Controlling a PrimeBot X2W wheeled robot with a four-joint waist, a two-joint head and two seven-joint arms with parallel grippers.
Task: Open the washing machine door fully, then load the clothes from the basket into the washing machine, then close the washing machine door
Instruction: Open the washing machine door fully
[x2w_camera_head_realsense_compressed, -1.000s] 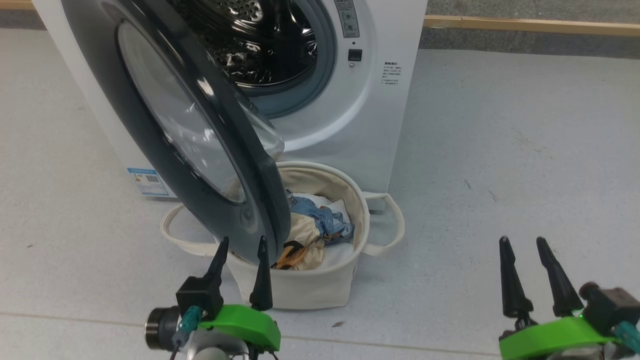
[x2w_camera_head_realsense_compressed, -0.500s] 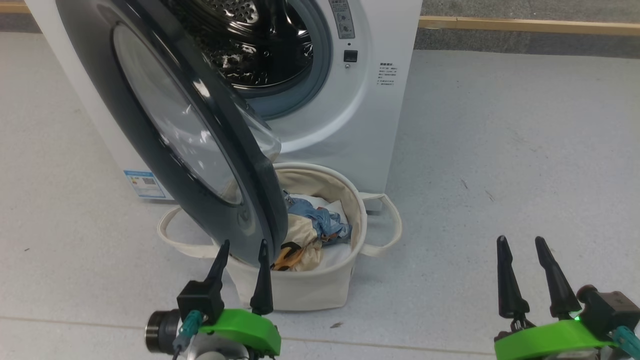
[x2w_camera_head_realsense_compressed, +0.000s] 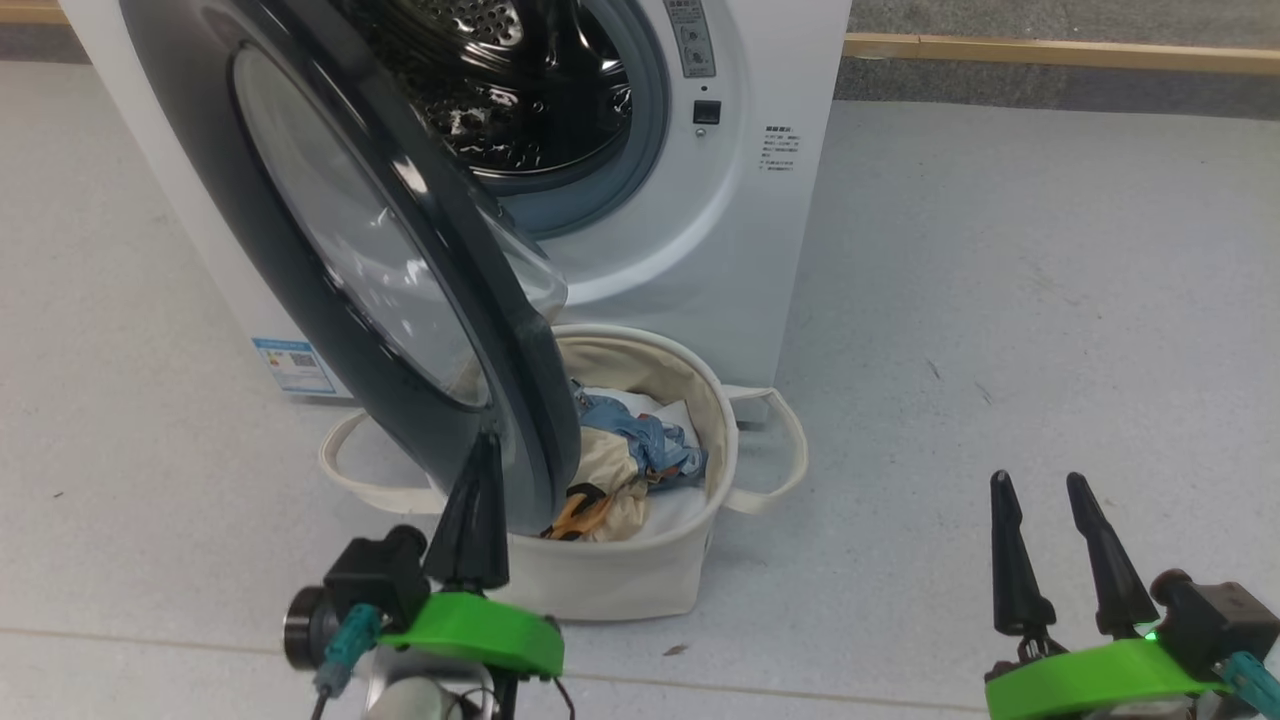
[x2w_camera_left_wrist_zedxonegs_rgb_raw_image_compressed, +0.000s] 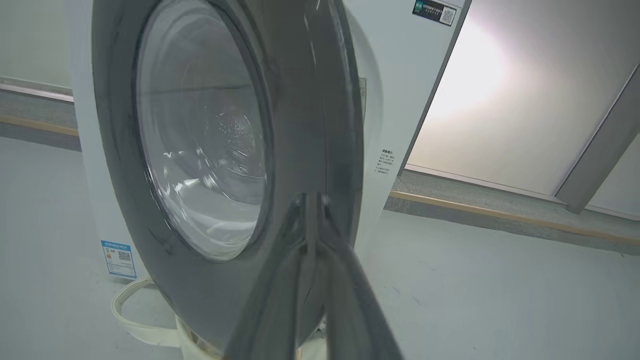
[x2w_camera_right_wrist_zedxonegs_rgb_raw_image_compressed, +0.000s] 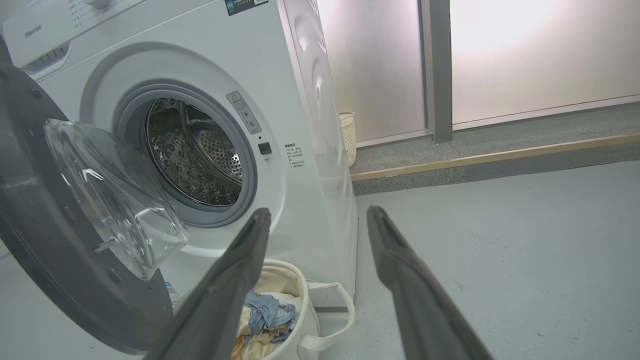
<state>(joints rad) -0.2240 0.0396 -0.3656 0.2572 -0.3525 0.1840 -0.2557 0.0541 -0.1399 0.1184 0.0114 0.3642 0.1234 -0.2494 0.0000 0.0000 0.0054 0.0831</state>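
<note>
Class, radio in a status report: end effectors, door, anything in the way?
Left end effector shut, near door. Right end effector open. Door part-open over basket, clothes inside.

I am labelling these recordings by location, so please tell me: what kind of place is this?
Probably a laundry corner set up in a lab or test room, not a home: a washing machine stands on a bare grey floor, a basket of clothes before it, frosted panels behind.

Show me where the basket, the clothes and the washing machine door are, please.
basket (x2w_camera_head_realsense_compressed: 600, 585): head view, its cream front wall.
clothes (x2w_camera_head_realsense_compressed: 645, 440): head view, the blue garment's folds.
washing machine door (x2w_camera_head_realsense_compressed: 350, 230): head view, its clear glass centre.
</note>
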